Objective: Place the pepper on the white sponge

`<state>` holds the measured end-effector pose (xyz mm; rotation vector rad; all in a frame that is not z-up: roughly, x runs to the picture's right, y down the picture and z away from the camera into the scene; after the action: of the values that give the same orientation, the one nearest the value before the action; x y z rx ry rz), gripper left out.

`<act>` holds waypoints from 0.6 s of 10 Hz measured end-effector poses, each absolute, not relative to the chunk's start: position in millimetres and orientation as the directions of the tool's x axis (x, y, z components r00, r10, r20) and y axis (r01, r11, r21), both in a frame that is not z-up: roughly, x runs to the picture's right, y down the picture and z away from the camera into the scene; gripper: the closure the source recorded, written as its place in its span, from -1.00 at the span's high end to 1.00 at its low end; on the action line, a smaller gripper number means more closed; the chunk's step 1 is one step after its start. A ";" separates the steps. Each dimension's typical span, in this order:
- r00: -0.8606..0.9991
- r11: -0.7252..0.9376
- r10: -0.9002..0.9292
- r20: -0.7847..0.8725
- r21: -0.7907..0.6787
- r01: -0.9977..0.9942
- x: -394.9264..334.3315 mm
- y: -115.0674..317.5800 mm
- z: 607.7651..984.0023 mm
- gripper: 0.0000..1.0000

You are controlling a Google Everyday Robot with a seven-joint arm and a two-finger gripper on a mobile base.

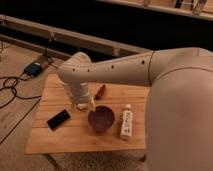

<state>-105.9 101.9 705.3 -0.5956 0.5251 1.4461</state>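
The pepper (100,92) is a slim red-orange piece lying on the wooden table (55,139), just right of my arm. A small cream-white block, the white sponge (81,106), shows partly at the foot of my wrist. My gripper (86,103) hangs down over the table at the sponge, left of the pepper and above-left of the purple bowl (101,119). The arm hides most of the gripper.
A black phone-like slab (58,119) lies at the table's left. A long white tube with print (126,124) lies right of the bowl. Cables and a blue box (34,68) are on the floor to the left. My large arm covers the right side.
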 end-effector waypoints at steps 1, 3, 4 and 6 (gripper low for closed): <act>0.036 0.017 0.748 -0.663 -0.035 -0.999 -95.7 97.2 713.4 0.30; -0.022 -0.010 0.753 -0.657 0.023 -1.000 -72.7 82.4 732.5 0.30; -0.066 -0.034 0.759 -0.647 0.063 -0.997 -59.2 69.4 747.6 0.30; -0.122 -0.068 0.769 -0.627 0.110 -0.992 -46.8 46.3 775.6 0.30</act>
<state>-46.8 46.3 775.6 -0.4785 0.6093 1.6048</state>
